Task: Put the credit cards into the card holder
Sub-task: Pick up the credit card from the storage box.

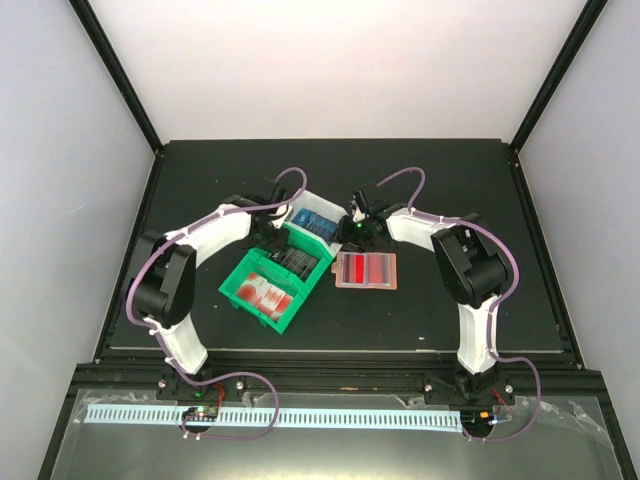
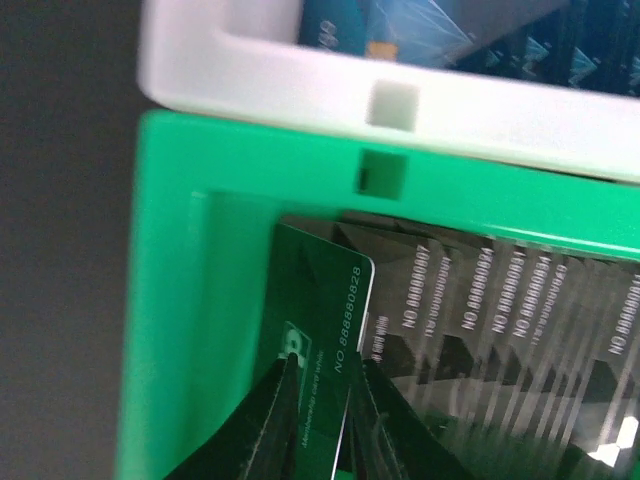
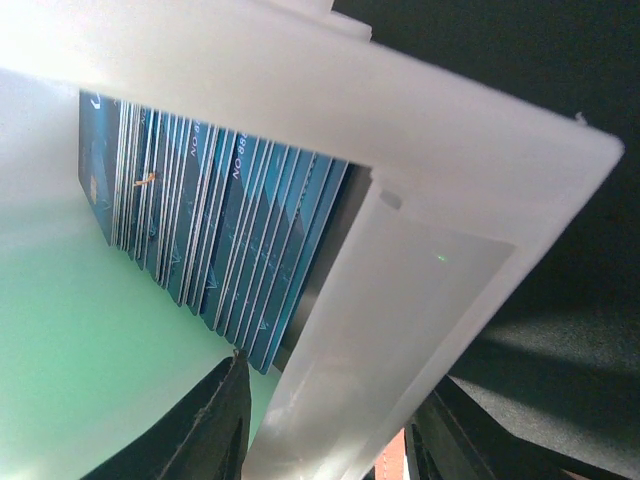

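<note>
L hand [image 2: 325,400] closing on green card [image 2: 318,350] in green bin [image 2: 170,300], seemingly.

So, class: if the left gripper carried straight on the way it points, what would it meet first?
Probably the dark green card standing between its fingers in the green bin; depth is unclear.

Green bin [image 2: 180,300] holds dark cards [image 2: 500,320] with pale numbers. White bin [image 3: 420,150] holds blue cards [image 3: 230,230]. Holder [image 1: 365,270] is salmon with red stripes.

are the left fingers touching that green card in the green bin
Unclear. The left wrist view shows the left fingers still apart on either side of the green card standing in the green bin.
</note>
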`<state>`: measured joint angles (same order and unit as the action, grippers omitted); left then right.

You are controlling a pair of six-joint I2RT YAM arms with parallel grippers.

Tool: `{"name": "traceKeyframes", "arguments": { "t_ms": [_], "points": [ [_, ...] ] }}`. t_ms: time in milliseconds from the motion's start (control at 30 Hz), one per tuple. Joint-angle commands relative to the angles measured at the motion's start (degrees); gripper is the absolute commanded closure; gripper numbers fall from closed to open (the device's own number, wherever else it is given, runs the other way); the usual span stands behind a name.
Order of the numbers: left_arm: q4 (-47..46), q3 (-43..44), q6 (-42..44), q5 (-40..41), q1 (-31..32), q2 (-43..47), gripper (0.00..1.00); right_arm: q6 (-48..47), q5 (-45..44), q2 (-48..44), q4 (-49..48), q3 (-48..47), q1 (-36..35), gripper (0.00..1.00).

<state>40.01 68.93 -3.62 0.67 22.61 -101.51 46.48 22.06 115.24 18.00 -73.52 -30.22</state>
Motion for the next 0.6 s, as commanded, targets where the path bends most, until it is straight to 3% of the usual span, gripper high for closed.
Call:
{"name": "traceKeyframes", "arguments": {
  "t_ms": [0, 467, 567],
  "points": [
    [-2.34, -2.65, 2.54, 17.14, -1.56, 0.13, 0.84, -4.34, -2.99, 1.73, 6.52, 1.67, 0.51, 0.59],
    [-4.97, -5.05, 4.66, 18.65, -0.21, -1.59, 0.87, -4.1, -2.82, 2.01, 6.61, 1.36, 0.41, 0.59],
    [-5.0, -4.51, 4.93, 18.78, -0.09, -2.0, 0.93, -4.26, -2.54, 1.94, 6.61, 1.27, 0.45, 0.59]
  ]
}}
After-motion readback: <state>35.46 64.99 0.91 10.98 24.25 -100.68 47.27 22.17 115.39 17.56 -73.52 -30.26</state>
